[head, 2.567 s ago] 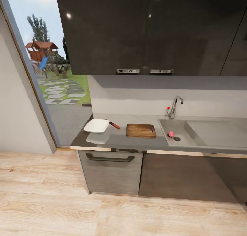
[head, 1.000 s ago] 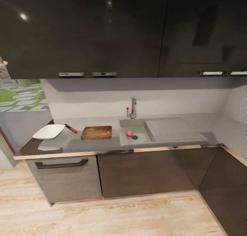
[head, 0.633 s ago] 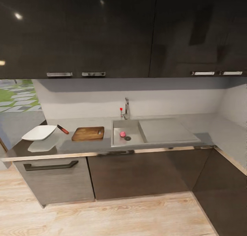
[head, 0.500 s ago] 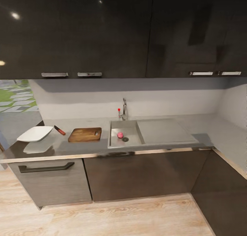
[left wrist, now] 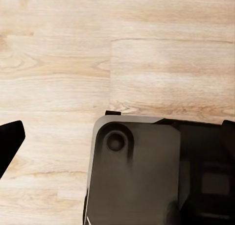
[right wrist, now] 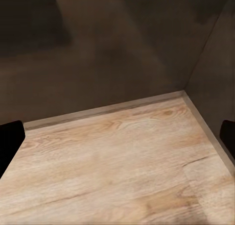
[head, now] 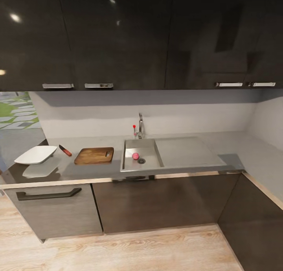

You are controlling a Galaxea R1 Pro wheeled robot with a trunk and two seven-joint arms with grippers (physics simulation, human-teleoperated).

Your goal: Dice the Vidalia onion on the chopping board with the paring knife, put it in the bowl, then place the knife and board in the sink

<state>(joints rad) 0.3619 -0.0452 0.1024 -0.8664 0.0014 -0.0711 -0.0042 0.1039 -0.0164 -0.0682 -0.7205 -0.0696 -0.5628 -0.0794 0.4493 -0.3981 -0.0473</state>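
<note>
We see dark glossy wall cabinets (head: 118, 35) cut off at the top of the head view, over the countertop (head: 177, 166). No readable writing anywhere. The sink (head: 151, 145) holds the Vidalia onion (head: 135, 156) beside the drain. Left of the sink lies the chopping board (head: 94, 155), then the paring knife (head: 65, 150), its blade hard to make out, then the bowl (head: 35, 154).

The right wrist view looks down on wood floor (right wrist: 122, 161) at the cabinet base; both right gripper (right wrist: 117, 141) fingertips (right wrist: 10, 141) sit at the frame edges, spread wide, holding nothing. In the left wrist view one left gripper fingertip (left wrist: 9, 141) shows over the floor beside the robot's base (left wrist: 147, 171); we cannot tell its spread.
</note>
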